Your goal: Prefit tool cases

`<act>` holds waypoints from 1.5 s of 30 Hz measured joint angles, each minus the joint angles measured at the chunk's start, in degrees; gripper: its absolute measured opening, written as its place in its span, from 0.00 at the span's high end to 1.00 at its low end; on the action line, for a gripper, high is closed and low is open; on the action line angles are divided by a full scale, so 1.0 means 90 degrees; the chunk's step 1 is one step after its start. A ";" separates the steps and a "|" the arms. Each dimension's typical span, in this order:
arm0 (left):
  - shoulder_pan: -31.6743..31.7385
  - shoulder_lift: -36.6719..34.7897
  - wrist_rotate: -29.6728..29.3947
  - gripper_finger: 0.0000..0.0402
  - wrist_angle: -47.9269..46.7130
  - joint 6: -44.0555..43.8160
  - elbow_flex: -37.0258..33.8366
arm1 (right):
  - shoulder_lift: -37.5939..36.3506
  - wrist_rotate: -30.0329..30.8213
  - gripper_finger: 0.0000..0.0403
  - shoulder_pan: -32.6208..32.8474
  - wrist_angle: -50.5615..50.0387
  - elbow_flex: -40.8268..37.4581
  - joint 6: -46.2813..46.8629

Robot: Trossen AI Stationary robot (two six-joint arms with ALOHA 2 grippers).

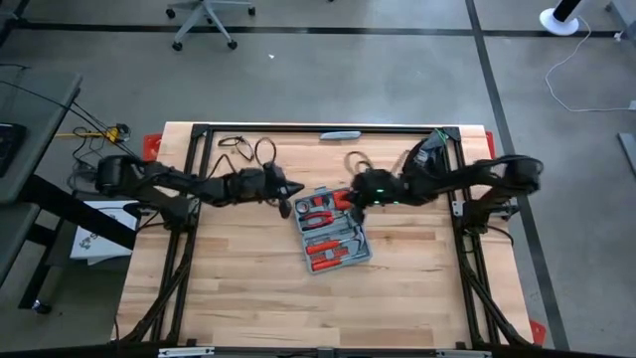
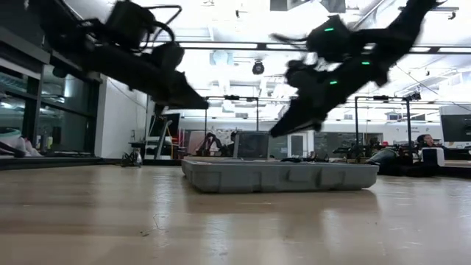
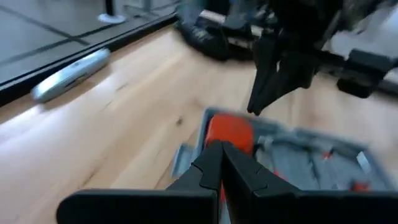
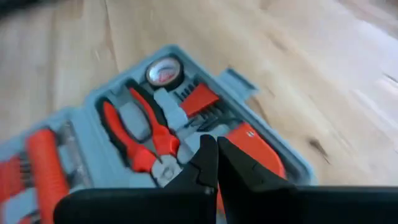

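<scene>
I am seeing one tool case [image 1: 333, 236] lying open and flat on the wooden bench [image 1: 248, 298], just right of the centre of the high view and turned a little askew. It is blue-grey plastic, its two halves spread side by side, and its moulded inside is carrying red-handled tools. In the right wrist view I am counting one pair of pliers [image 4: 140, 134] with red grips, one round roll of black tape with a red and white label, one red box-shaped piece [image 4: 255, 152] and one red ribbed handle [image 4: 43, 165] at the left of that frame. From the low view the case is showing as one shallow grey tray in the middle of the frame.

I am holding my left end effector [image 1: 285, 206] just left of the case, above the bench, with its fingers pressed together and nothing between them. I am holding my right end effector [image 1: 350, 204] over the upper edge of the case, fingers likewise closed on nothing.

One slim silver-grey bar [image 1: 340, 134] is lying at the top edge of the bench, well apart from the case.
</scene>
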 joint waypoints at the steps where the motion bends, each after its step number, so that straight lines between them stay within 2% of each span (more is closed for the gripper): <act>1: 0.0229 0.0109 0.0395 1.00 0.0094 -0.0019 0.0100 | -0.0248 -0.0001 1.00 0.0000 0.0198 -0.0292 0.0155; 6: 0.1466 0.1043 0.2488 0.97 -0.0361 -0.0462 0.0913 | -0.1243 0.0014 1.00 0.0119 0.0651 -0.1297 0.0589; 9: 0.1885 0.1691 0.3414 0.91 -0.1035 -0.0331 0.1612 | -0.1575 0.0181 1.00 0.0250 0.0630 -0.1599 0.0632; 11: 0.2044 0.2070 0.3737 0.86 -0.1711 0.0009 0.2120 | -0.1696 0.0209 1.00 0.0317 0.0616 -0.1700 0.0630; 17: 0.2145 0.2952 0.3739 0.72 -0.3669 0.0873 0.3415 | -0.1753 0.0213 1.00 0.0410 0.0368 -0.1720 0.0575; 21: 0.2116 0.3240 0.3752 0.66 -0.4417 0.1287 0.3839 | -0.1751 0.0213 1.00 0.0410 0.0338 -0.1720 0.0543; 26: 0.2108 0.3283 0.3750 0.64 -0.4472 0.1403 0.3892 | -0.1751 0.0232 1.00 0.0410 0.0336 -0.1720 0.0441; 34: 0.1920 0.3389 0.3852 0.67 -0.4515 0.1362 0.3892 | -0.1751 0.0232 1.00 0.0408 0.0337 -0.1720 0.0409; 45: 0.1819 0.3448 0.4231 0.67 -0.4466 0.1405 0.3890 | -0.1746 0.0230 1.00 0.0408 0.0214 -0.1720 0.0416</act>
